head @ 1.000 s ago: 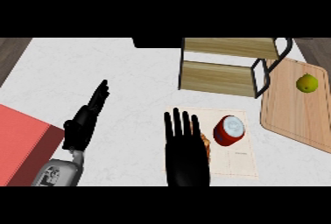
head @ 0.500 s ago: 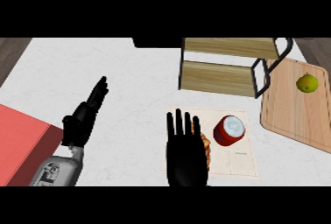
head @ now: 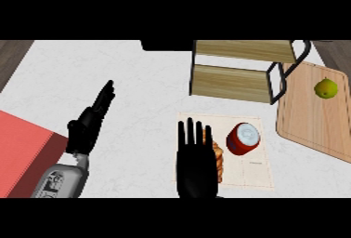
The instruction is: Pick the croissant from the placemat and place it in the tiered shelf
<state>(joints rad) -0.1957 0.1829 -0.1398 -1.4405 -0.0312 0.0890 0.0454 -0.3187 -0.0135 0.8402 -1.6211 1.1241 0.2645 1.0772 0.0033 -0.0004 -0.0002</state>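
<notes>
On the pale placemat (head: 250,173) lies the golden-brown croissant (head: 217,159), mostly hidden behind my right hand (head: 196,160). That hand hovers over the placemat's left edge with straight fingers pointing away from me, open. A red round object (head: 243,138) sits on the placemat just right of the croissant. Beyond the placemat stands the wooden tiered shelf (head: 237,69) with a black frame. My left hand (head: 89,122) rests open at the left, fingers up.
A wooden cutting board (head: 316,116) lies at the right with a green-yellow fruit (head: 326,88) on it. A red block (head: 22,148) occupies the lower left corner. The counter (head: 137,79) is white marble.
My right hand has shifted slightly toward me over the placemat's left side. The left hand has barely moved.
</notes>
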